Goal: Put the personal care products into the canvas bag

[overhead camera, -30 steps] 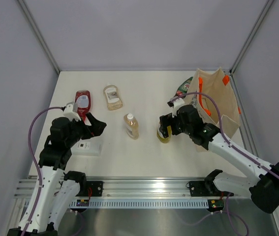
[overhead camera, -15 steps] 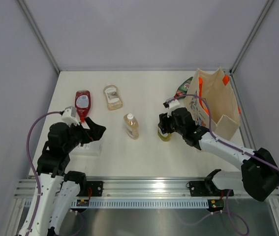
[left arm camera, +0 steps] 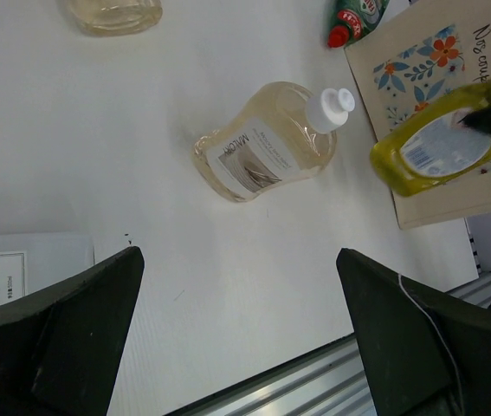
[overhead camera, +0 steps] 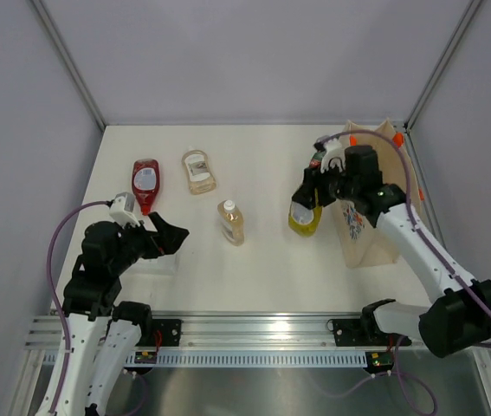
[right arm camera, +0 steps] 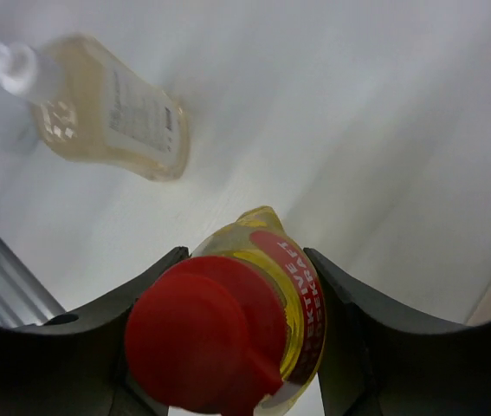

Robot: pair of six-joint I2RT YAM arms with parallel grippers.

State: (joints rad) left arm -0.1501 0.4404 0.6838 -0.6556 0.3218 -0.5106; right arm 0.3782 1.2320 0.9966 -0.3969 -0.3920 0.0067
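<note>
Yellow-green bottle (overhead camera: 304,222) hangs clamped in right gripper (overhead camera: 316,187) beside the bag (overhead camera: 373,236), right edge; left gripper (left arm camera: 243,347) gapes empty.

The yellow-green bottle (right arm camera: 271,260) is showing glossy translucent plastic under a smooth, shiny red cap (right arm camera: 206,334). The clear pale-yellow bottle (left arm camera: 267,143) is glinting, its label (left arm camera: 249,158) looking matt. The canvas bag (left arm camera: 401,62) is showing matt woven cloth, the table (overhead camera: 262,165) a matt white top, and the front rail (overhead camera: 262,334) is gleaming as brushed metal.
</note>
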